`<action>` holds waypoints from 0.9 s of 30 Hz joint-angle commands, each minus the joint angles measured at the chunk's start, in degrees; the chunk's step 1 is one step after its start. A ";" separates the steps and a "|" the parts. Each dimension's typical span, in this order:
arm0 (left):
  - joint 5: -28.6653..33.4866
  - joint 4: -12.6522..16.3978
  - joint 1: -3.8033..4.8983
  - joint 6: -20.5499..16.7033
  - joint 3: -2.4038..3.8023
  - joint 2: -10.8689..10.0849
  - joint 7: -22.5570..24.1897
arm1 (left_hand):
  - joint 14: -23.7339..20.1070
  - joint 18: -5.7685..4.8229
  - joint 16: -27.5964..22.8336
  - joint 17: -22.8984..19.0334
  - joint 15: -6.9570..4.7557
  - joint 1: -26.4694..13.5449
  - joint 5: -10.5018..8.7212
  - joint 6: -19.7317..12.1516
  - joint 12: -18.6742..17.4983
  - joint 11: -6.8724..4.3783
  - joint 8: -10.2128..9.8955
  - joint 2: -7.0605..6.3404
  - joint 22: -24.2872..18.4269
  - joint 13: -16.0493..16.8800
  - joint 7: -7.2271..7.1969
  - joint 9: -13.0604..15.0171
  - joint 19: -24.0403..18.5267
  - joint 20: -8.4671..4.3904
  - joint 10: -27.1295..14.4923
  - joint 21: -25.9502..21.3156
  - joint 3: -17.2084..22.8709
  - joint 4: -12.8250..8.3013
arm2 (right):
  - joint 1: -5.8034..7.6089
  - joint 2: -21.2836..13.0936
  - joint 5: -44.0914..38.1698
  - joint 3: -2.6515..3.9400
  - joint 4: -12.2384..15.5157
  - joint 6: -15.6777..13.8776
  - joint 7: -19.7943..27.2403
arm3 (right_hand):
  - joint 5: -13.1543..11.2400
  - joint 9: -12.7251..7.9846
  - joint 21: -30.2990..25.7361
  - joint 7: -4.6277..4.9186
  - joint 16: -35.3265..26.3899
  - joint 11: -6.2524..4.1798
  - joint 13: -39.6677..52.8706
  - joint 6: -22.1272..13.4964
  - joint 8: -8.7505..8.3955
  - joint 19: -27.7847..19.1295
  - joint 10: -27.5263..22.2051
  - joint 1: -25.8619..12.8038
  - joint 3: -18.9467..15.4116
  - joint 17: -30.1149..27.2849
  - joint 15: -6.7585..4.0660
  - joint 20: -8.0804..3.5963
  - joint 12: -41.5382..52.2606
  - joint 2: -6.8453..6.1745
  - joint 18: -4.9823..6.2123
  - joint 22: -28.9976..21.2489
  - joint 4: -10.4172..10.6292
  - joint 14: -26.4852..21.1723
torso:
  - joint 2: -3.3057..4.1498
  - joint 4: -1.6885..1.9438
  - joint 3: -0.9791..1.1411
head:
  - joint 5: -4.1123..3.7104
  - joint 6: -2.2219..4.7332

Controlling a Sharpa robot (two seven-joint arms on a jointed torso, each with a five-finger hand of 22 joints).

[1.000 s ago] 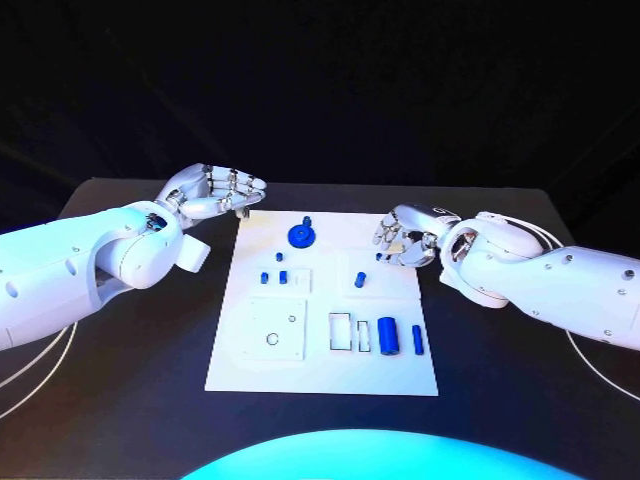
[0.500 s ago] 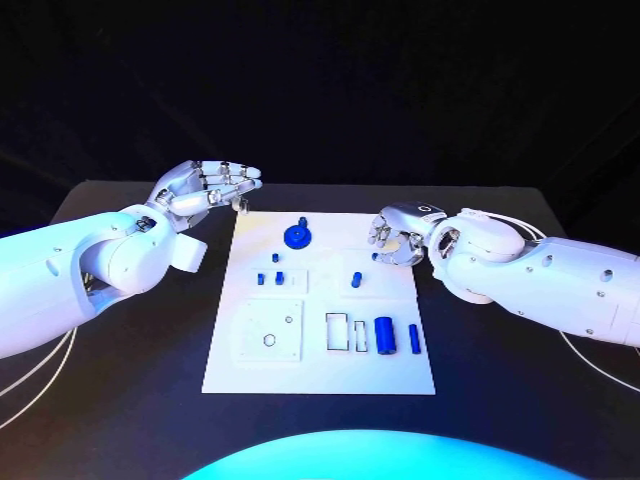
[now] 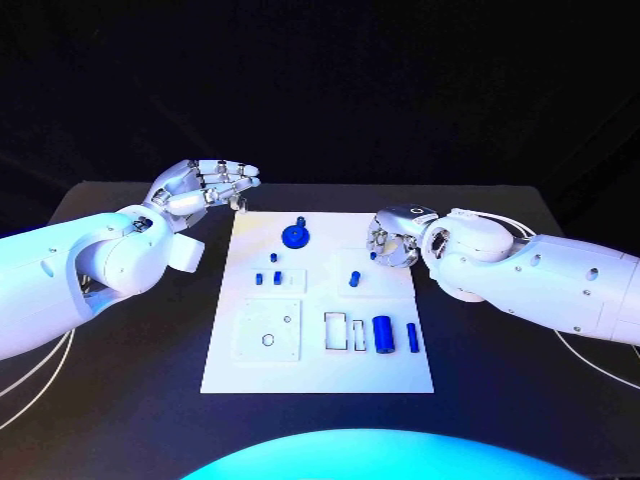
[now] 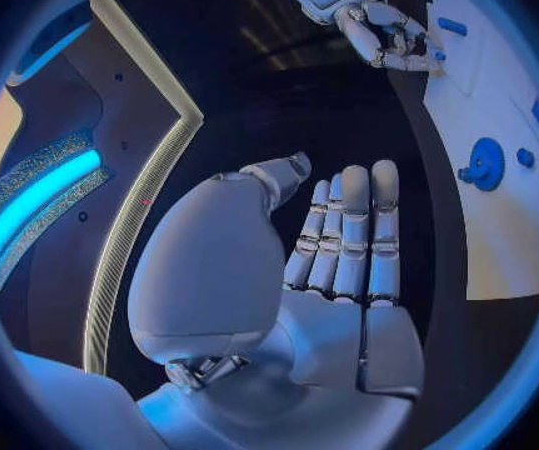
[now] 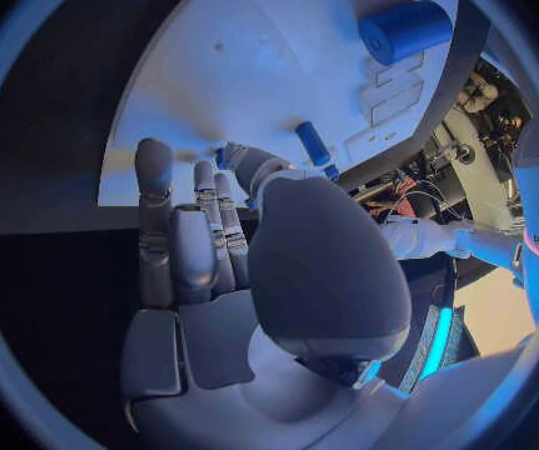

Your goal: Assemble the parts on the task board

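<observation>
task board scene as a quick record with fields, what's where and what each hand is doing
surface: black table
task board: white plate lying flat in the middle of the table
parts: blue disc-shaped part at the far end; large blue cylinder and a slimmer blue cylinder side by side at the near right
left hand: raised off the board's far left corner, holds nothing
right hand: over the board's far right edge, fingers curled; holds nothing
</observation>
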 commanded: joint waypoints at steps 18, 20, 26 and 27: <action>-0.33 0.59 0.02 0.82 0.04 -0.04 0.21 | -0.26 0.83 -0.23 -0.16 -0.09 0.15 0.34 -0.85 0.14 0.13 -0.53 0.35 -0.25 -0.12 0.16 -0.17 0.32 0.04 -0.56 -0.62 -0.66 -0.17 | -1.23 1.76 0.00 -0.12 -1.56 1.93 0.62 | 2.82 2.67 6.10 -0.69 3.60 -1.02 0.39 2.49 2.14 2.25 3.33 0.78 5.09 2.37 -1.19 -0.58 0.17 2.42 -1.31 6.65 -1.06 2.56 | 0.02 0.02 -0.03 | 0.37 -0.62; -0.36 0.58 0.02 0.83 0.04 -0.04 0.16 | -0.26 0.83 -0.23 -0.16 -0.09 0.15 0.34 -0.85 0.14 0.13 -0.53 0.35 -0.25 -0.12 0.16 -0.17 0.32 0.04 -0.56 -0.62 -0.66 -0.17 | -1.29 1.74 -0.38 -0.13 -1.50 2.04 0.29 | 2.82 3.52 8.61 -0.97 4.02 -1.48 0.90 3.35 3.03 3.17 4.87 1.69 6.01 2.64 -1.65 -0.96 0.73 2.87 -1.70 9.21 -2.40 2.55 | -0.01 0.02 -0.04 | 0.33 -0.66; -0.43 0.54 0.02 0.84 0.04 -0.05 0.02 | -0.25 0.83 -0.22 -0.16 -0.09 0.20 0.34 -0.87 0.14 0.13 -0.54 0.40 -0.27 -0.12 0.17 -0.17 0.37 0.04 -0.58 -0.64 -0.68 -0.19 | -1.46 1.62 -1.90 -0.13 -1.25 2.20 -1.06 | 2.86 5.44 11.45 -1.12 4.62 -1.76 1.90 3.39 3.92 2.72 6.36 1.33 9.24 2.48 -2.00 -1.50 0.37 2.94 -1.97 12.45 -5.02 2.35 | -0.02 -0.07 -0.05 | 0.34 -0.70; -0.43 0.54 0.02 0.85 0.04 -0.05 -0.01 | -0.25 0.83 -0.22 -0.16 -0.09 0.20 0.34 -0.87 0.14 0.13 -0.54 0.40 -0.27 -0.12 0.17 -0.17 0.37 0.04 -0.58 -0.64 -0.68 -0.19 | -1.48 1.59 -2.17 -0.14 -1.20 2.07 -1.30 | 2.86 5.63 11.76 -1.13 4.67 -1.78 2.00 3.38 3.99 2.68 6.48 1.27 9.56 2.44 -2.04 -1.53 0.30 2.94 -1.99 12.81 -5.29 2.33 | -0.03 -0.09 -0.04 | 0.32 -0.70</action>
